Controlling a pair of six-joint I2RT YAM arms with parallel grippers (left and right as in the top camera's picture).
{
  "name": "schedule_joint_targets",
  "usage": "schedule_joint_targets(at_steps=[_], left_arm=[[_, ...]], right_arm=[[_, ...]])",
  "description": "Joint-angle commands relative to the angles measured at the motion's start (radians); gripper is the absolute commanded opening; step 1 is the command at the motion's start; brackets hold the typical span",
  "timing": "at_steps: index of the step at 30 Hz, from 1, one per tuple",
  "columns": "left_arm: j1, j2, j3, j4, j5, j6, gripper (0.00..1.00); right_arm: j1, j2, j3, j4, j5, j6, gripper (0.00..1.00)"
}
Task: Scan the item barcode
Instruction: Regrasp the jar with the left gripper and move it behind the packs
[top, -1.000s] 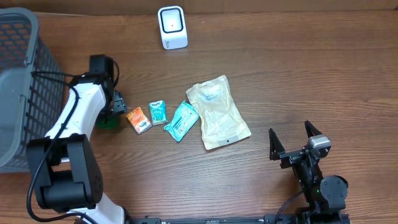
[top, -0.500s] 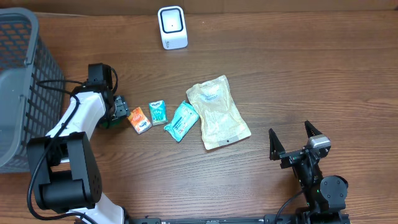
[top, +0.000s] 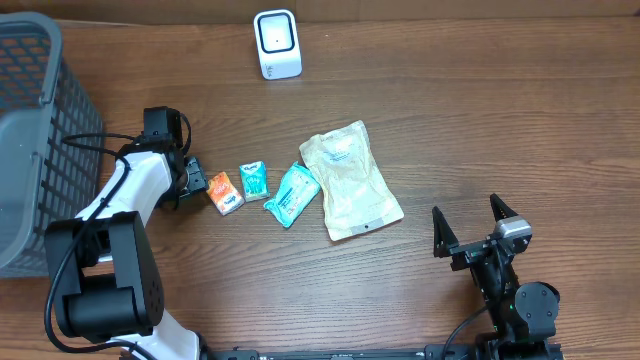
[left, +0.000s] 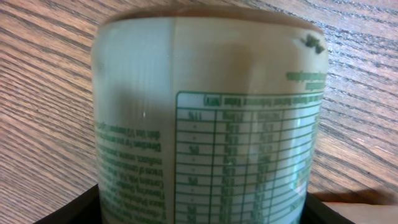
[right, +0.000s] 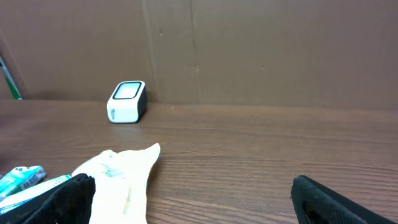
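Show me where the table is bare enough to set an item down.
Bare table: the stretch right of the beige pouch, between the barcode scanner and the right gripper. Crowded: the row from the left gripper through the orange packet, small teal packet and larger teal packet to the pouch.

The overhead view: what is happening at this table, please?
The left gripper sits around a pale cylindrical container with green print, at the left end of a row of packets on the wooden table; a grip cannot be confirmed. The right gripper is open, holding nothing. The white barcode scanner stands at the far edge.
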Motion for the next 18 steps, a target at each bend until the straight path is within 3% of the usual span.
schedule_joint_targets(at_steps=[1, 5, 12, 15, 18], left_arm=[[-0.003, -0.008, 0.000, -0.021, 0.077, -0.025, 0.63], [-0.003, -0.008, 0.058, -0.088, 0.166, -0.055, 0.63], [-0.004, -0.008, 0.214, -0.233, 0.514, -0.142, 0.60], [-0.004, -0.008, 0.251, -0.224, 0.730, -0.254, 0.61], [-0.005, -0.008, 0.254, -0.169, 0.889, -0.461, 0.61]], right_arm=[[0.004, -0.010, -0.011, 0.004, -0.001, 0.004, 1.00], [0.004, -0.010, -0.011, 0.004, -0.001, 0.003, 1.00], [0.004, -0.010, -0.011, 0.004, -0.001, 0.003, 1.00], [0.004, -0.010, -0.011, 0.004, -0.001, 0.003, 1.00], [0.004, -0.010, -0.011, 0.004, -0.001, 0.003, 1.00]])
